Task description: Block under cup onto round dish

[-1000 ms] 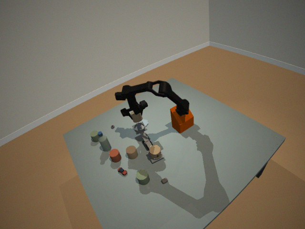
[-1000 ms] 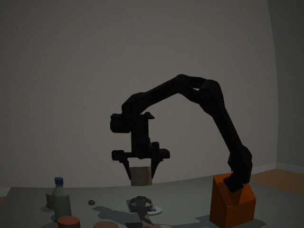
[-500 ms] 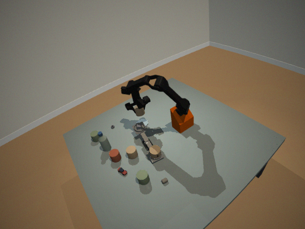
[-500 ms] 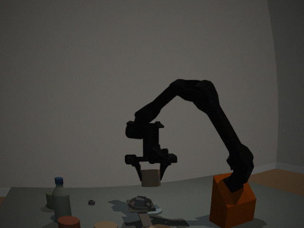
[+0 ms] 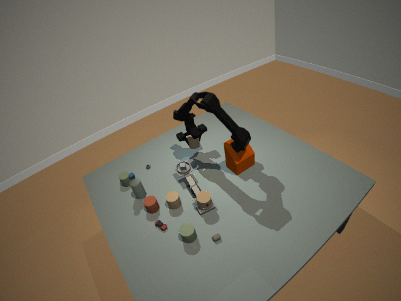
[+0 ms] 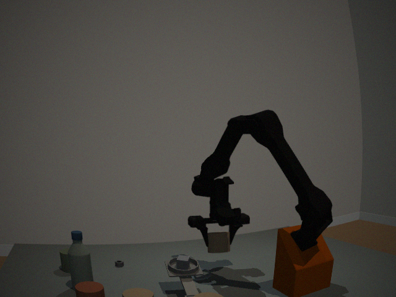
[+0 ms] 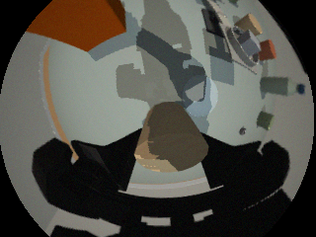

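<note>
My gripper [image 5: 193, 144] [image 6: 218, 245] [image 7: 168, 131] is shut on a tan cup [image 5: 194, 142] [image 6: 218, 242] [image 7: 170, 143], held in the air behind the balance [image 5: 193, 184] [image 6: 189, 284]. The grey block [image 5: 183, 165] [image 6: 182, 262] [image 7: 249, 42] lies uncovered in the ring of the balance's far pan. The other tan cup [image 5: 203, 199] stands on the near pan. The pale round dish [image 7: 210, 100] lies on the table beside the far pan, partly in shadow, past the held cup's edge in the wrist view.
A loose tan cup [image 5: 173, 199], a red cup [image 5: 151, 204], two green cups [image 5: 187, 232] [image 5: 124, 179], a bottle [image 5: 138, 187] and a toy car [image 5: 160, 224] stand left and in front. The orange base block [image 5: 239, 158] is right. A nut [image 5: 148, 166] lies far left.
</note>
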